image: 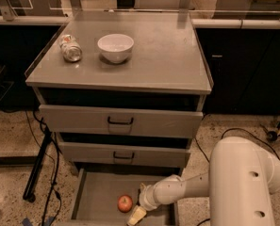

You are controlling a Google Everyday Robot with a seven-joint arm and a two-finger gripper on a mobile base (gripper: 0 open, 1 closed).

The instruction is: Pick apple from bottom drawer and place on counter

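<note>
Camera view: small round red-orange apple lies in open grey metal bottom drawer, near its front edge, about centre. Gripper low inside drawer, just right of apple; open or closed, cannot tell. Apple not yet lifted. Smooth grey counter has no apple on it. Grasp, lift and placement all left.

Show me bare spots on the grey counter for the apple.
Flat grey counter top: bare right of the round white bowl and along the front edge. Back-left is crowded: bowl beside a tipped silvery can. Pincer is low, beside the red-orange apple.
</note>
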